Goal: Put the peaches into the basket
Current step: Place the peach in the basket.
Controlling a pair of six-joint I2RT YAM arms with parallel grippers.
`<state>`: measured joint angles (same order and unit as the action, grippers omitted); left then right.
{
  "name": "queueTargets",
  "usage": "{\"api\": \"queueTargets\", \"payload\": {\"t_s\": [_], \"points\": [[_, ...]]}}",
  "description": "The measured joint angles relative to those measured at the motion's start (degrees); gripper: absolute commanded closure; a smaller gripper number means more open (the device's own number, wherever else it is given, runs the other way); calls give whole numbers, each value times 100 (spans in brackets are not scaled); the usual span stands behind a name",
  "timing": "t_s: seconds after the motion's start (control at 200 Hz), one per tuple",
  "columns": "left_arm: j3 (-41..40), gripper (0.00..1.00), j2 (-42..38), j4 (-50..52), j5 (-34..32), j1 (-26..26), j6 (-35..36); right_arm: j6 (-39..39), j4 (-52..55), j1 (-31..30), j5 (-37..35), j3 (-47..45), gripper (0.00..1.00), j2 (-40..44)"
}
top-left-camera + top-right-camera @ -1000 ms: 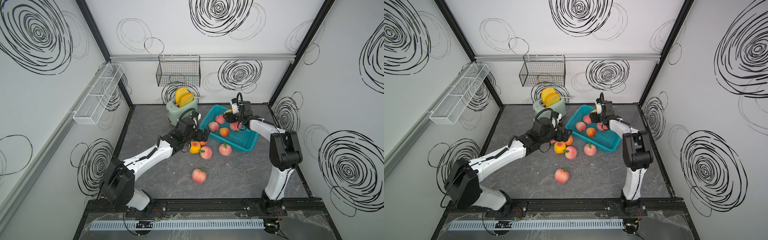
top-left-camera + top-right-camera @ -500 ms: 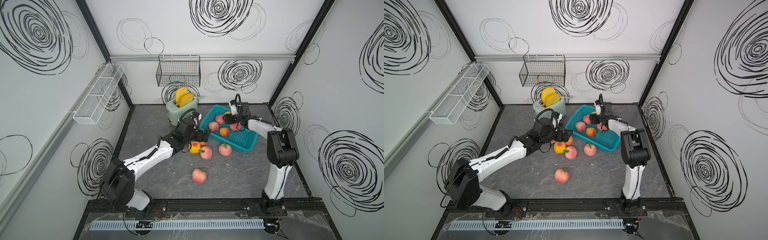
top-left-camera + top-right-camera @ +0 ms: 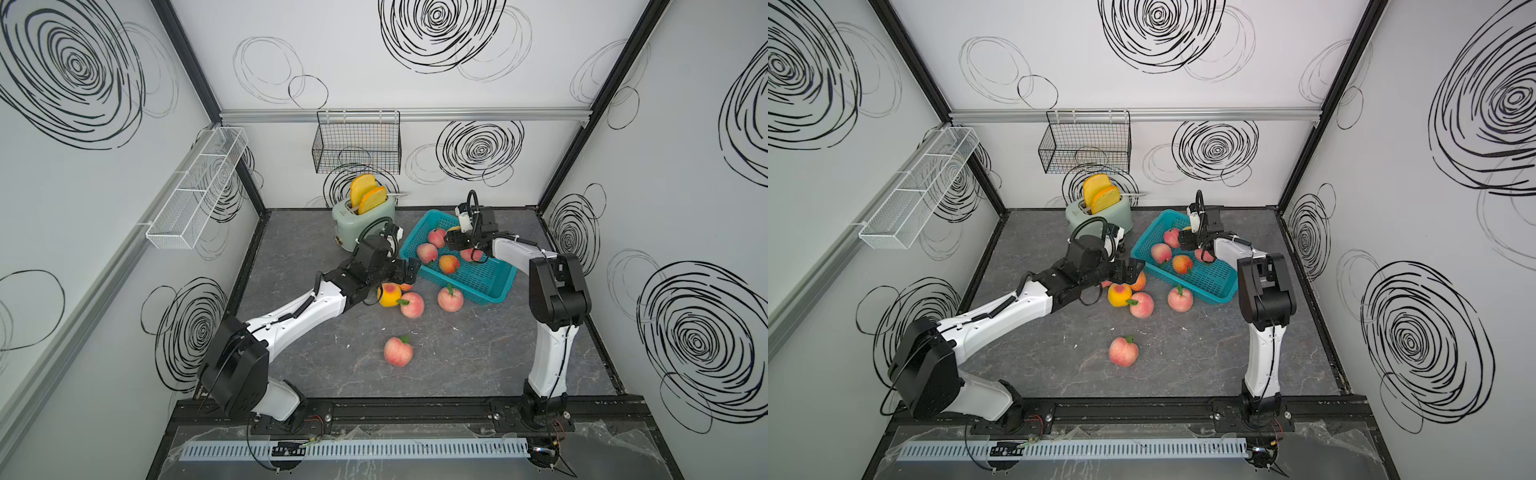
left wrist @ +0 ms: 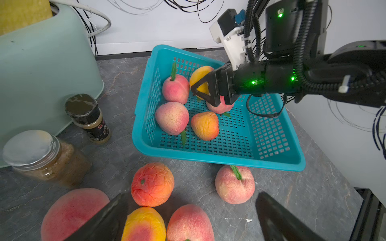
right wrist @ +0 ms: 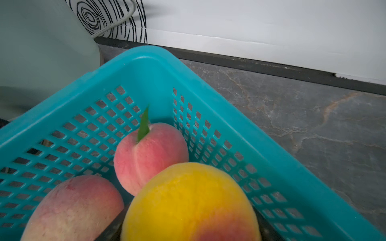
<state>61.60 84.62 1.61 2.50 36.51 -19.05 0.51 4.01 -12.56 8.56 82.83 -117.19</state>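
The right gripper (image 4: 205, 84) is gripping a yellow peach (image 5: 188, 202) and holding it over the far end of the basket (image 4: 219, 160), above four peaches lying inside, probably so that it drops in without rolling out. The left gripper (image 3: 1129, 269) is hovering wide open over the cluster of peaches (image 3: 411, 304) on the table (image 3: 457, 374) just beside the basket, seemingly lining up the next pick.

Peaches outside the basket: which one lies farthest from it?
The lone pink peach toward the robot bases; the others cluster right beside the basket.
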Motion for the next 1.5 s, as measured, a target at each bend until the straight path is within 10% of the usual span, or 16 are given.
{"api": "queueTargets", "payload": {"t_s": [1.501], "points": [[0, 2, -160, 7, 9, -4, -4, 17, 31, -39, -26, 0, 14, 2]]}}
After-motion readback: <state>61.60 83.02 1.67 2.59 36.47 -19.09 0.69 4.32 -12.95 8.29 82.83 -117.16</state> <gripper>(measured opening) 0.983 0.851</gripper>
